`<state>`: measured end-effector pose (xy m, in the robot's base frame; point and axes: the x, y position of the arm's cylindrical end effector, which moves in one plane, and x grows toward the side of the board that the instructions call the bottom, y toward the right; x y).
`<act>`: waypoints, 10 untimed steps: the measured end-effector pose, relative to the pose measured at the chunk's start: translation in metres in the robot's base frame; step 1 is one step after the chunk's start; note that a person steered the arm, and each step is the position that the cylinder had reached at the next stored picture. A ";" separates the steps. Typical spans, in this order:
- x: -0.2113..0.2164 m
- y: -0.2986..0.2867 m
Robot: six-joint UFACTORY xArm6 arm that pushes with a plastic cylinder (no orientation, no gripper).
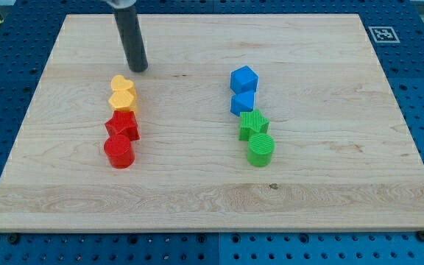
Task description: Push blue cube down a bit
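Blue cube (244, 78) right of board centre, heading a touching column: blue block (243, 101), green blocks below. Tip (138, 69), a bare rod, no jaws, well left, above yellow block (123, 93). Must get above cube to push down.

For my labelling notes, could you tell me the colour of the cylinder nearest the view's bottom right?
Green cylinder, ridged, clearest in the camera view.

Yellow heart (123, 93), red star (122, 124), red cylinder (118, 152), green blocks (256, 138), wooden board (330, 177).
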<state>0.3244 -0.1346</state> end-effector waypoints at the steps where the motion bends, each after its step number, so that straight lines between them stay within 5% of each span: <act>1: -0.016 0.015; 3: 0.033 0.129; 10: 0.063 0.147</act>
<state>0.3877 0.0122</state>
